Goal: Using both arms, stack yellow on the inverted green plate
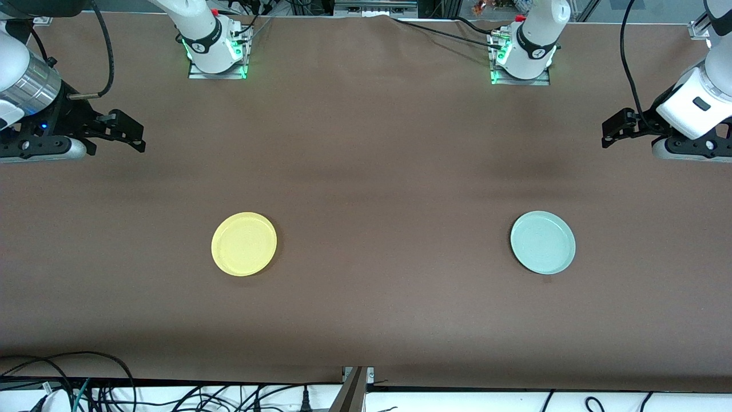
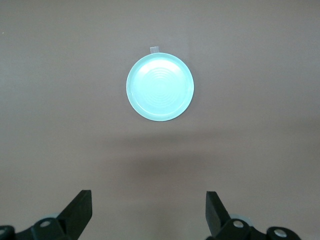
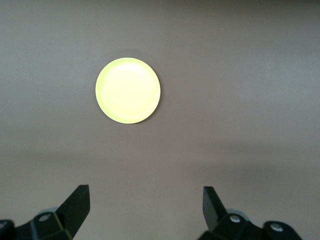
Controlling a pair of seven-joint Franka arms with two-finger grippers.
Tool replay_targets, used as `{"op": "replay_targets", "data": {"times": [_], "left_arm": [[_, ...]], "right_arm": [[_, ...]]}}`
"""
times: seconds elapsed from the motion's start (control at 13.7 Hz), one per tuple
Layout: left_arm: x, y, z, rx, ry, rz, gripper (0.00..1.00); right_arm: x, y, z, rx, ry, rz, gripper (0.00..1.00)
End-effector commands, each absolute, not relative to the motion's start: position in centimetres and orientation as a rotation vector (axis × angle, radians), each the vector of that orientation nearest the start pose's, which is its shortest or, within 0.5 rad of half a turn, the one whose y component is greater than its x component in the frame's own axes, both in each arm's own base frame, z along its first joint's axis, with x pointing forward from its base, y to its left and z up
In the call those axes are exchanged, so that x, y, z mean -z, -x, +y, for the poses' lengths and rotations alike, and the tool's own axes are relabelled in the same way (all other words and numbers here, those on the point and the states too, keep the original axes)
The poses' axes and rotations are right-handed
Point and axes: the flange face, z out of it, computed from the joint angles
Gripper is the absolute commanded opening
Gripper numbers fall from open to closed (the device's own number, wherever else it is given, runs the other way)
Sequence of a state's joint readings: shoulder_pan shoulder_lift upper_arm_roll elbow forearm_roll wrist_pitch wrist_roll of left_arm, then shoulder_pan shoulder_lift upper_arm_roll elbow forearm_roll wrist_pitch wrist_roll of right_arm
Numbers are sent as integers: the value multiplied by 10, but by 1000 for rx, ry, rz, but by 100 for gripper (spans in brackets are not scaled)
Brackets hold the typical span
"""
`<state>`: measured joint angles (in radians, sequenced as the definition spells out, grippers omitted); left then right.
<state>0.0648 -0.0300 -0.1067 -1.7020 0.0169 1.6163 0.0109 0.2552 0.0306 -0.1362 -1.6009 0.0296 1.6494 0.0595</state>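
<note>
Front view: round yellow (image 1: 244,244) and green plate (image 1: 542,242) lie rim-up, well apart.

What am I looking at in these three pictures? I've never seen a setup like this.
Two white robot arms stand at a brown table. The wide picture comes from a high camera facing them; the other two come from cameras on each arm's wrist, looking down past its own black fingers. The left gripper hangs open above the table, looking at a green plate lying right side up. The right gripper, also open, looks at a yellow plate toward the right arm's end. The plates lie apart. Nothing is held.
</note>
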Motion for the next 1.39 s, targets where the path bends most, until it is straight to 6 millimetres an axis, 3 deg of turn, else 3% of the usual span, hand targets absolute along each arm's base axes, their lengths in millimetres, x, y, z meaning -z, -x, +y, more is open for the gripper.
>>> {"op": "replay_targets", "data": {"times": [0.0, 0.51, 0.73, 1.02, 1.31], "left_arm": [[-589, -547, -21, -94, 3144, 103, 100], [-587, -548, -16, -102, 3146, 86, 100], [-570, -551, -17, -185, 3167, 85, 100], [-489, -582, -13, -389, 3155, 92, 100], [-396, -637, 11, -341, 3177, 239, 100]], "right_arm": [[-608, -565, 72, 23, 3129, -117, 100], [-608, -565, 71, 21, 3131, -112, 100], [-608, -565, 71, 21, 3131, -110, 100], [-602, -567, 72, 2, 3133, -110, 100], [-592, -569, 79, -31, 3136, -131, 100]]}}
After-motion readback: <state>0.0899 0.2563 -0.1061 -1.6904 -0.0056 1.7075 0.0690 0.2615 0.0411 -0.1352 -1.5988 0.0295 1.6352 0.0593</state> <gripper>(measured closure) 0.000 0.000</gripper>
